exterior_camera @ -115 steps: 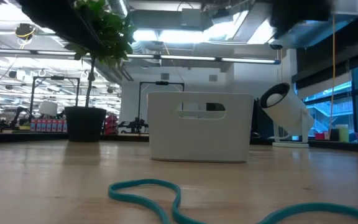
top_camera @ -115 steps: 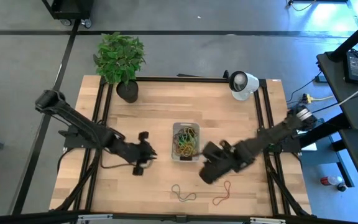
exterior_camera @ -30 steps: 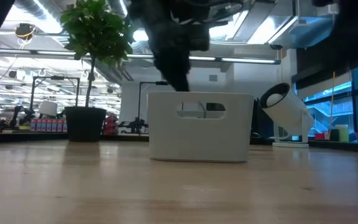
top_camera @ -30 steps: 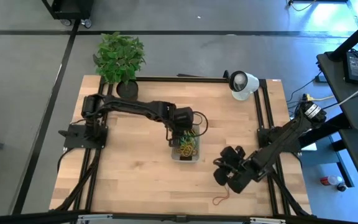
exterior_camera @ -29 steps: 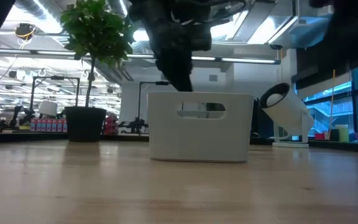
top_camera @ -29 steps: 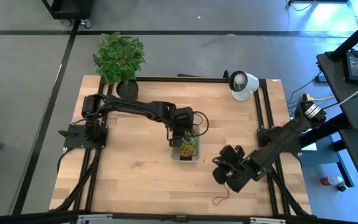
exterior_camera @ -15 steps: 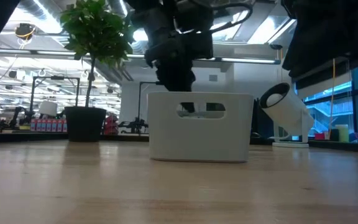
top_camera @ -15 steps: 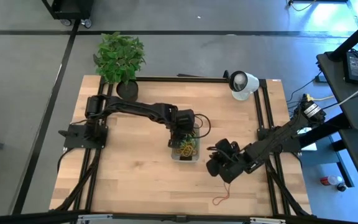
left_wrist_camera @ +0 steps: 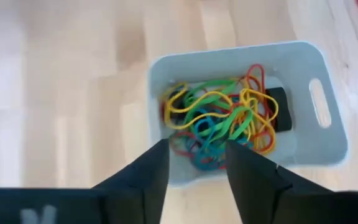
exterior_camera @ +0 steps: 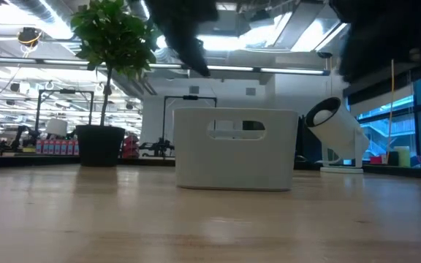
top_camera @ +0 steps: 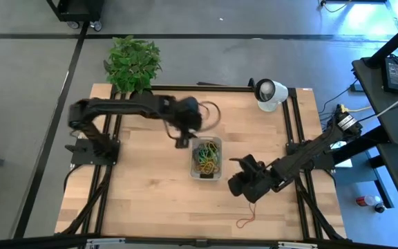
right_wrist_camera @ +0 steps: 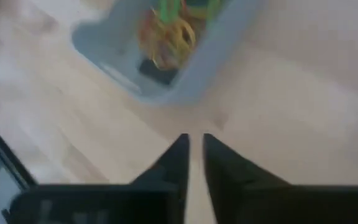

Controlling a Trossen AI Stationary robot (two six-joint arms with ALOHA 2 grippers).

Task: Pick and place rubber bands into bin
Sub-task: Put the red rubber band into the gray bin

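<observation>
Dark fingers of the left gripper (left_wrist_camera: 193,163) stand apart with nothing between them, and past their tips lies the bin (left_wrist_camera: 328,134) with its tangle of rubber bands (left_wrist_camera: 222,121) in yellow, green, red, orange and blue. From above, the left gripper (top_camera: 181,140) hangs over the bare wood just beside the bin's (top_camera: 218,160) far left corner, its arm stretching back across the table toward the potted plant (top_camera: 133,63). The right gripper's (right_wrist_camera: 192,144) two fingers stand close together with only a narrow slit between them, and nothing shows in that slit; whether they are fully closed I cannot tell. They point toward one end of the bin (right_wrist_camera: 216,59), which is near but apart from them. In the high view the right gripper (top_camera: 237,183) hovers over the table (top_camera: 150,194) just to the right of the bin, its arm running back to the right edge. One red rubber band (top_camera: 246,220) lies on the wood near the front edge, below the right gripper and well apart from the bin. A white lamp-like object (top_camera: 269,93) sits at the far right corner. At table height the bin (exterior_camera: 234,148) stands upright on the wood in mid-table, with the plant (exterior_camera: 108,80) to its left and the white object (exterior_camera: 335,128) to its right.
</observation>
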